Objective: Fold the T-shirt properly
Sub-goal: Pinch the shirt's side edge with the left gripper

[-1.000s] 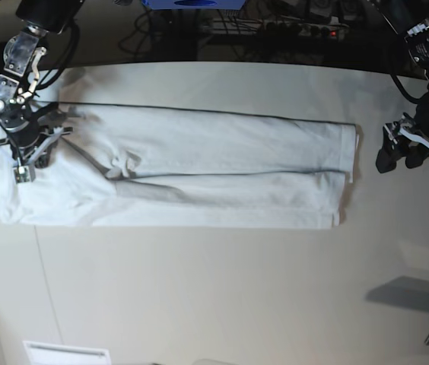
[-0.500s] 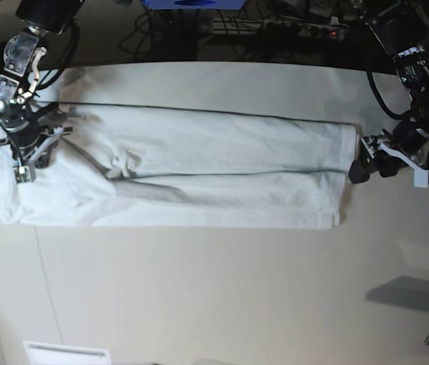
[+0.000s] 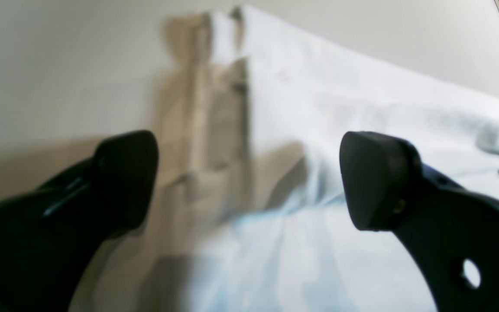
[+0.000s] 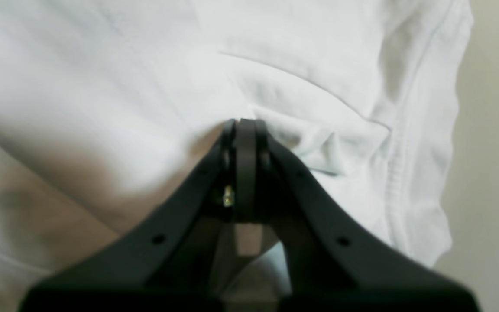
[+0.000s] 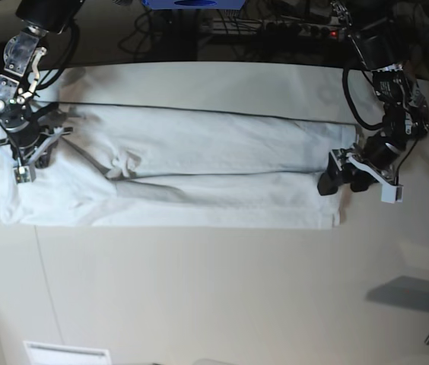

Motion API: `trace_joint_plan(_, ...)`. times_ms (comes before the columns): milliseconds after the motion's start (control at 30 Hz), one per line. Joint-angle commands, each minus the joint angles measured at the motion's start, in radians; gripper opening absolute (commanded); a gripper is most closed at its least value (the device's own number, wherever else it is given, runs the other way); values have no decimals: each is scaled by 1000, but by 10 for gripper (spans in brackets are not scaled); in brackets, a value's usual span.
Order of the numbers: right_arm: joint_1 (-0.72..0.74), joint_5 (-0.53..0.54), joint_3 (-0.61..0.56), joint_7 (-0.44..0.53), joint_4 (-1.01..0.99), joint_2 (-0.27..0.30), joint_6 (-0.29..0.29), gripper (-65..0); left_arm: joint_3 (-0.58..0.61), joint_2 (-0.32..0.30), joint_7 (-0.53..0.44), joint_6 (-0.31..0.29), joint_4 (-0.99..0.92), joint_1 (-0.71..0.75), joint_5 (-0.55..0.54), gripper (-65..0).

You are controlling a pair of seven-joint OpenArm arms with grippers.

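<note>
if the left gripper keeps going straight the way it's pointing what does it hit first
Most likely the T-shirt. The left gripper is open, with the shirt's folded end edge lying between and just ahead of its fingers. Depth is unclear, so the left finger may meet the bare table beside the edge first.

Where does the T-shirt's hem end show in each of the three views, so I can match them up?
Base: T-shirt hem end at right, under the open left gripper.
Left wrist: hem edge runs up the centre, between the fingertips.
Right wrist: not in it; only the sleeve end.
Shared landmark: the pale table.
</note>
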Motion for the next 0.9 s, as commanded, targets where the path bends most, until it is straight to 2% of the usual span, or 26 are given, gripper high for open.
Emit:
trace_joint_plan(0,-1,-24,3,-39,7,8,-4,-640,-2,-9,44,-4,-3,5,27,-64)
trace_joint_plan(200,-1,-24,3,-39,7,8,-4,-640,3,9,25,-4,-5,5,28,-334)
trace_joint_plan(333,-1,-24,2,-39,7,8,-4,-640,0,8,24,-4,-5,5,28,-554)
trace_joint_plan(400,-1,-24,2,-39,7,8,-4,-640,-2,3,24,-4,-5,5,28,-637)
trace_joint_plan(600,-1,-24,2,-39,7,8,-4,-640,4,2,24,-4,35,6,31,-650)
trace_joint_plan(833,-1,-24,2,-39,7,8,-4,-640,64,29,28,-4,254,51,166,-650)
trace_joint_plan(867,-1,-24,2,-39,5,8,-4,-640,67,36,28,14,294,59,169,-650)
